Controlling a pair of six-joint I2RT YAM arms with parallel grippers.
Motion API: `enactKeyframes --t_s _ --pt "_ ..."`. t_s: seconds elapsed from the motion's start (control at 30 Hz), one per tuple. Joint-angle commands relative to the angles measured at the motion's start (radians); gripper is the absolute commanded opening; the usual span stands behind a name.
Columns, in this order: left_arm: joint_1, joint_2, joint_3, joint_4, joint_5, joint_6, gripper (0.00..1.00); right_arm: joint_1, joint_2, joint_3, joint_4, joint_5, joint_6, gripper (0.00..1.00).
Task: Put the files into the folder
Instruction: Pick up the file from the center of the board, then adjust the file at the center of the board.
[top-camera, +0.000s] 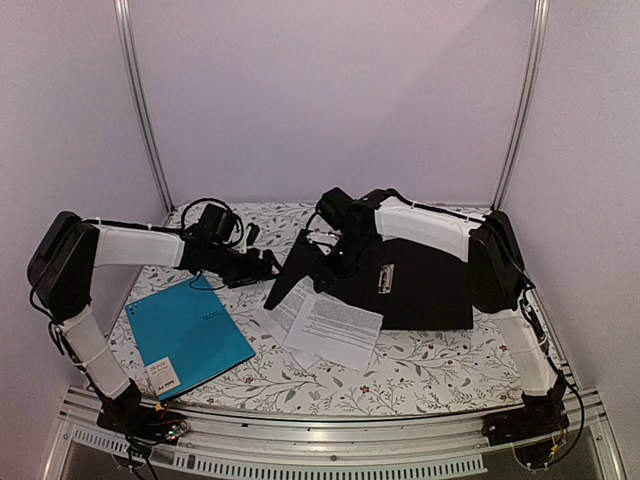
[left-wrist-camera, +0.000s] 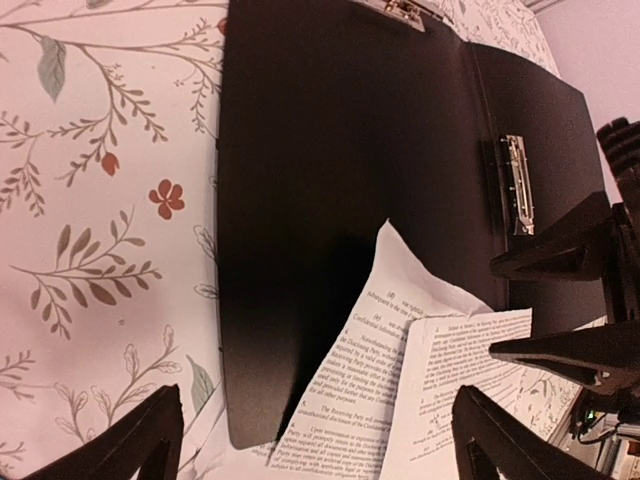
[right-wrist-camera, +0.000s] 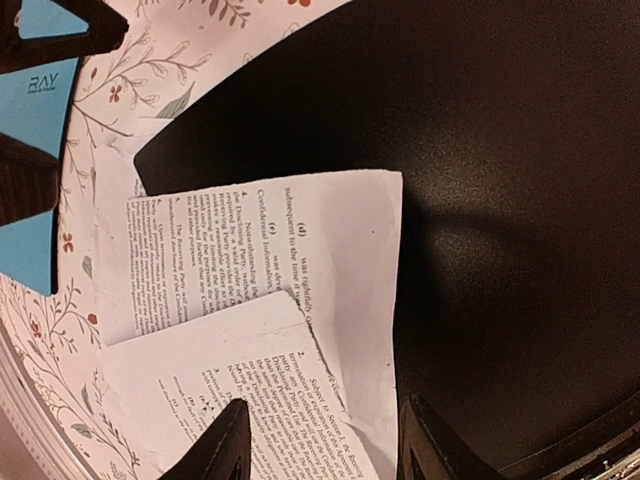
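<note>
The black folder (top-camera: 425, 285) lies open at the table's right, its left cover (top-camera: 293, 268) tilted up. Its silver clip (left-wrist-camera: 515, 185) shows in the left wrist view. The files (top-camera: 325, 325), two printed white sheets, lie overlapping in front of it, one corner resting on the black cover (right-wrist-camera: 500, 200). My right gripper (right-wrist-camera: 320, 450) hovers open over the sheets (right-wrist-camera: 260, 260) and holds nothing. My left gripper (left-wrist-camera: 315, 440) is wide open just left of the cover (left-wrist-camera: 330, 150), above the sheets' (left-wrist-camera: 400, 380) edge, empty. In the top view the two grippers (top-camera: 265, 265) (top-camera: 330, 255) face each other across the cover.
A teal-blue folder (top-camera: 190, 335) lies at the near left of the floral tablecloth (top-camera: 430, 365), and shows at the left edge of the right wrist view (right-wrist-camera: 30, 150). Walls and metal frame posts (top-camera: 145, 110) enclose the back and sides.
</note>
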Motion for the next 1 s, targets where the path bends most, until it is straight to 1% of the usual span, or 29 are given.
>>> enactKeyframes --t_s 0.0,0.1,0.17,0.37,0.53,0.73,0.83,0.97 --pt "0.017 0.045 0.039 0.022 0.047 0.023 0.94 -0.015 0.014 -0.015 0.048 0.053 0.057 0.53" --pt "0.019 0.06 0.048 0.027 0.07 0.03 0.93 -0.021 -0.015 -0.05 0.058 0.081 0.061 0.56" --pt "0.018 0.069 0.052 0.035 0.095 0.037 0.93 -0.022 -0.064 -0.107 0.07 0.099 0.065 0.58" --pt "0.015 0.093 0.044 0.097 0.186 0.032 0.93 -0.024 -0.25 -0.397 0.172 0.125 0.088 0.68" --pt "0.008 0.115 0.055 0.096 0.205 0.053 0.92 -0.03 -0.333 -0.524 0.172 0.087 0.049 0.73" --pt "0.001 0.132 0.061 0.098 0.218 0.054 0.91 -0.053 -0.334 -0.585 0.167 0.032 0.003 0.74" --pt "-0.003 0.138 0.068 0.099 0.222 0.054 0.9 -0.065 -0.317 -0.587 0.166 -0.01 -0.036 0.72" --pt "-0.008 0.146 0.073 0.097 0.221 0.062 0.89 -0.076 -0.286 -0.578 0.167 -0.023 -0.051 0.7"
